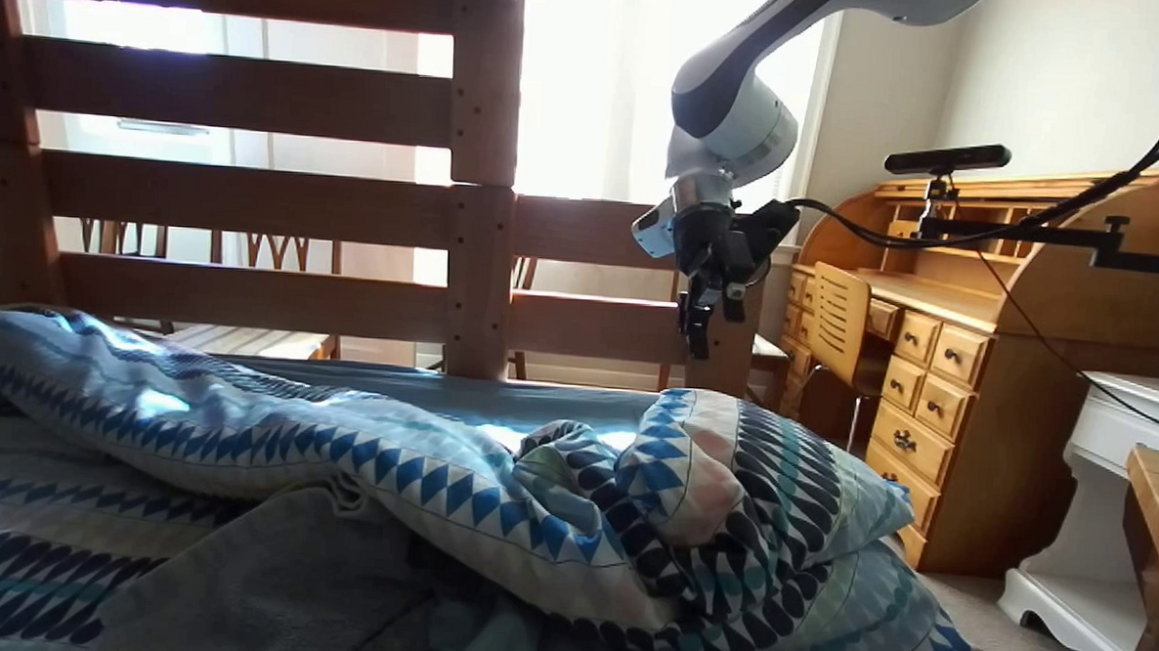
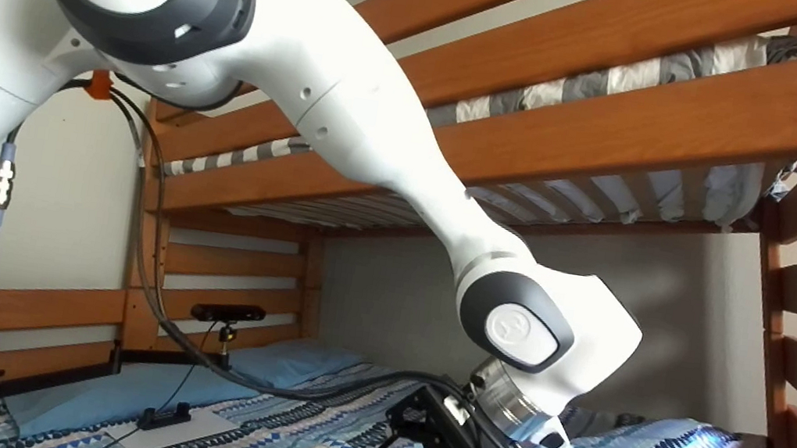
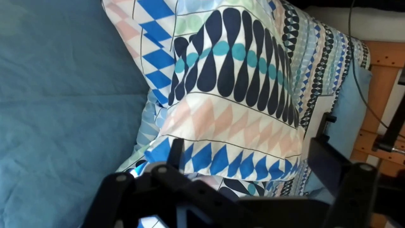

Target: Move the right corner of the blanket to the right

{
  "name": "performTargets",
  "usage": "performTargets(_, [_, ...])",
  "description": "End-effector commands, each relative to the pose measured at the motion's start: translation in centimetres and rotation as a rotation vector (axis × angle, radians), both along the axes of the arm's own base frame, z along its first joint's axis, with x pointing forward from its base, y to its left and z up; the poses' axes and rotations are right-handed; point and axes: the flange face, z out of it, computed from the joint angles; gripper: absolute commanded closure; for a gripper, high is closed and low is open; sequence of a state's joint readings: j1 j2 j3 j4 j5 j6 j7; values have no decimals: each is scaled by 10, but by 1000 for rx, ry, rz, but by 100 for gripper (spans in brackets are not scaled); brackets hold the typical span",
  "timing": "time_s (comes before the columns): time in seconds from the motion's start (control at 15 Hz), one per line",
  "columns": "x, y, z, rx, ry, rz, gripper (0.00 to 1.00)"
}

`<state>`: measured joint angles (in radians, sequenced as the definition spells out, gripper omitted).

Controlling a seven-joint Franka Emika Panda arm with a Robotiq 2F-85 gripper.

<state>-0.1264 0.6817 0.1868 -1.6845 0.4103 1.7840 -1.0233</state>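
"Where's the blanket (image 1: 340,442)?"
"Sprawled from the left, in an exterior view, to its right corner (image 1: 778,481), heaped at the right."
"What could spoil it?"
"A shallow pinch; puffy folds might slip free."
"And the arm (image 1: 735,117)?"
"Above that corner, pointing down, jaws spread, gripping nothing."

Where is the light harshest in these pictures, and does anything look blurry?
In an exterior view, the window is blown out to white; in both exterior views, glare patches whiten parts of the blanket; in the wrist view, the blanket looks fairly crisp, while the hand looks dark and a little soft.
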Motion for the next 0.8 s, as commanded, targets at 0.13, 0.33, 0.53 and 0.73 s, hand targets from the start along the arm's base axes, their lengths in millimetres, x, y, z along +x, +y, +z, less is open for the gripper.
performTargets(0.13, [5, -1, 1, -10, -59, -26, 0])
performTargets(0.33, [11, 10, -11, -6, -171, -98, 0])
performTargets(0.53, [7, 24, -22, -17, -191, -76, 0])
performTargets(0.73, [2, 29, -33, -36, -205, -74, 0])
